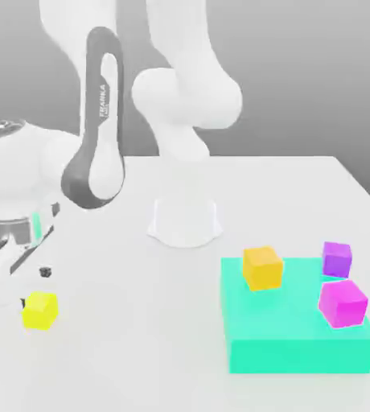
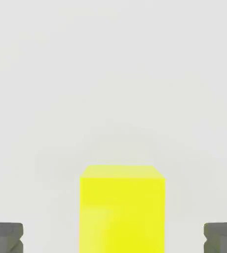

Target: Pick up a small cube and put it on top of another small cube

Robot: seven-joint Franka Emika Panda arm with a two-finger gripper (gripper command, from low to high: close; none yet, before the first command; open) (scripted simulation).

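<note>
Yellow cube (image 2: 122,207) sits on the table (image 1: 132,338), centred between the wide-open jaws and just below them, square to their closing line. The gripper (image 1: 15,256) holds nothing; a straight drop should bracket it.

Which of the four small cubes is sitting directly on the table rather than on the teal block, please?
The lemon-yellow cube, alone at the exterior view's left. The amber cube, purple cube and magenta cube all rest on the teal block.

purple cube (image 1: 337,259), magenta cube (image 1: 343,302) on teal block (image 1: 297,342); white table (image 1: 140,354).
</note>
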